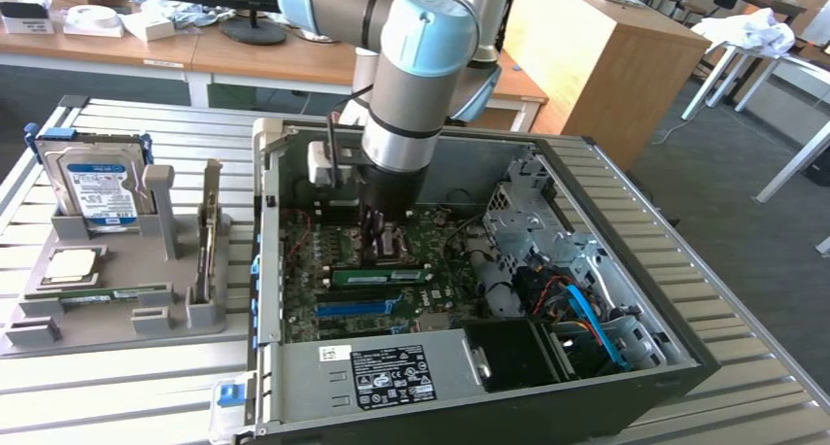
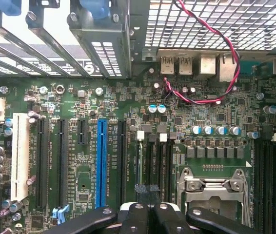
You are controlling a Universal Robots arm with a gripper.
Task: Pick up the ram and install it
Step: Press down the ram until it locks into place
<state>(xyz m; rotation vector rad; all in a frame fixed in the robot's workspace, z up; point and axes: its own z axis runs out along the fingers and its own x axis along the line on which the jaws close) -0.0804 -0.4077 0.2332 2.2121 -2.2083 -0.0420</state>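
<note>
Reaching down with its closed claw (image 2: 150,207), the arm blocks part of the motherboard (image 1: 344,246).

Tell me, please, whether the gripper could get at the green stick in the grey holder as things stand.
Probably not directly: the gripper sits inside the computer case, whose side wall stands between it and the green stick.

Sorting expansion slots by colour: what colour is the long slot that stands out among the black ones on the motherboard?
Blue; the long slot shows best in the wrist view.
</note>
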